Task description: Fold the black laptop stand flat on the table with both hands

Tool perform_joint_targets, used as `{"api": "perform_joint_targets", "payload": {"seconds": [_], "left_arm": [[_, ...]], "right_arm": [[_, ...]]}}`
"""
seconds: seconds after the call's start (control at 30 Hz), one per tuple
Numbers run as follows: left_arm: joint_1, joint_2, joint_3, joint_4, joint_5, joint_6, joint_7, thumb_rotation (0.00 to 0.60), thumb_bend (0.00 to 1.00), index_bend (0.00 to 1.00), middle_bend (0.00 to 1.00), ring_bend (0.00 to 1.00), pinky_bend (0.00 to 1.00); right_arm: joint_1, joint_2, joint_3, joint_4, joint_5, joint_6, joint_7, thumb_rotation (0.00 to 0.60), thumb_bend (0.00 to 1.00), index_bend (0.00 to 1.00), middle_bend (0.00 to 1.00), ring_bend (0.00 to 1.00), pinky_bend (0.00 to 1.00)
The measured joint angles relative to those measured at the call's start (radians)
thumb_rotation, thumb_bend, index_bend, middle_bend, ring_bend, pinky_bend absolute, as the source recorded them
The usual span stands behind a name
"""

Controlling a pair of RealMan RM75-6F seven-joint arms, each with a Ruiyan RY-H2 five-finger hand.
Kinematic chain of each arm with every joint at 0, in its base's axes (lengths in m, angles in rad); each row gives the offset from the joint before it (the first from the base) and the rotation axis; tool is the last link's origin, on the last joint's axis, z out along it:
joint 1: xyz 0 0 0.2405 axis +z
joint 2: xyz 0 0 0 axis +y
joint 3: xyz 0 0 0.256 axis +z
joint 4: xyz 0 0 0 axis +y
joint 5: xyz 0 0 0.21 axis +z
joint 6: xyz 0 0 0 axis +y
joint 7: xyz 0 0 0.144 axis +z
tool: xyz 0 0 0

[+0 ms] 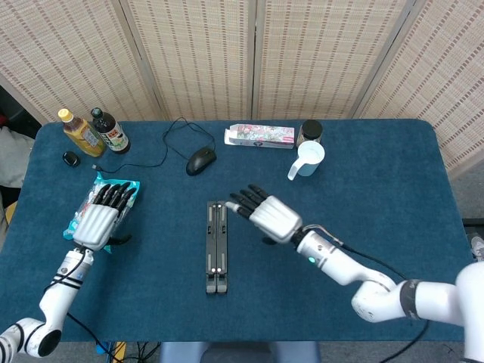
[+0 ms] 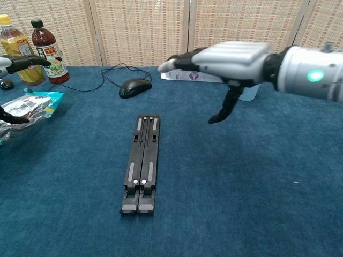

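The black laptop stand [image 1: 216, 246] [image 2: 140, 162] lies folded flat on the blue table, a long narrow bar pointing toward me. My right hand [image 1: 268, 215] [image 2: 225, 60] hovers above the table to the right of the stand, fingers spread, holding nothing. My left hand [image 1: 102, 216] is over the snack bag at the far left, fingers apart and empty; in the chest view only its fingertips [image 2: 21, 61] show at the left edge.
A snack bag [image 1: 88, 204] lies under the left hand. Two bottles [image 1: 94, 131], a black mouse [image 1: 200, 160] with its cable, a printed box [image 1: 261, 136], a dark jar [image 1: 310, 130] and a white-blue mug [image 1: 308, 158] line the back of the table [image 1: 378, 212].
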Motion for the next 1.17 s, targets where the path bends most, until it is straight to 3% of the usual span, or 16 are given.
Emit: {"api": "perform_joint_targets", "payload": {"seconds": [0.17, 0.4, 0.63, 0.87, 1.17], "left_arm": [[0.067, 0.047, -0.001, -0.055, -0.042, 0.075, 0.052, 0.6, 0.11, 0.0, 0.0, 0.0, 0.01], [0.164, 0.074, 0.015, -0.088, -0.05, 0.201, 0.077, 0.6, 0.11, 0.02, 0.0, 0.0, 0.01], [0.266, 0.081, 0.046, -0.14, -0.025, 0.323, 0.103, 0.6, 0.11, 0.02, 0.0, 0.0, 0.01], [0.317, 0.096, 0.082, -0.212, 0.035, 0.379, 0.16, 0.6, 0.11, 0.02, 0.0, 0.0, 0.01], [0.345, 0.083, 0.081, -0.235, 0.065, 0.401, 0.189, 0.6, 0.11, 0.02, 0.0, 0.0, 0.01]], "right_arm": [[-0.18, 0.123, -0.015, -0.121, 0.091, 0.183, -0.055, 0.6, 0.07, 0.0, 0.0, 0.0, 0.0], [-0.378, 0.229, -0.066, -0.177, 0.121, 0.34, -0.042, 0.6, 0.07, 0.0, 0.0, 0.0, 0.0], [-0.549, 0.251, -0.119, -0.184, 0.059, 0.486, 0.0, 0.6, 0.07, 0.0, 0.0, 0.0, 0.0], [-0.7, 0.244, -0.148, -0.179, -0.035, 0.633, 0.021, 0.6, 0.07, 0.0, 0.0, 0.0, 0.0], [-0.763, 0.24, -0.127, -0.185, -0.091, 0.646, 0.023, 0.6, 0.07, 0.0, 0.0, 0.0, 0.0]]}}
